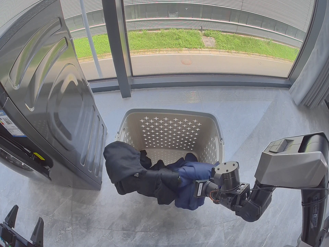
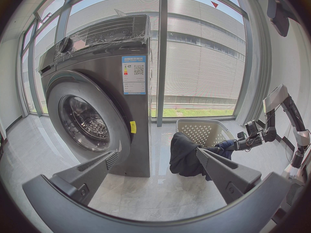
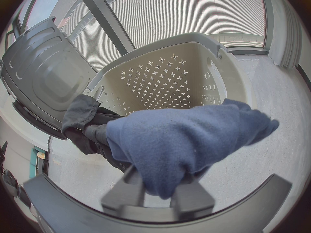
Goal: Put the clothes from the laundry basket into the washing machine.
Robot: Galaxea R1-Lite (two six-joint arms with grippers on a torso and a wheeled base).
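Clothes [image 1: 137,175] drape the laundry basket [image 1: 171,112] rim, washing machine [image 1: 51,96] beside, window post [image 1: 116,38] behind.

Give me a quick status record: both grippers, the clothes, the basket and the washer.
left gripper: open, holding nothing, low in front of the washing machine
right gripper: shut on the blue garment
blue garment: bunched at the laundry basket near rim, against the black garment
black garment: draped over the near rim on the washer side, ungripped
washing machine: left of the basket; door state unclear
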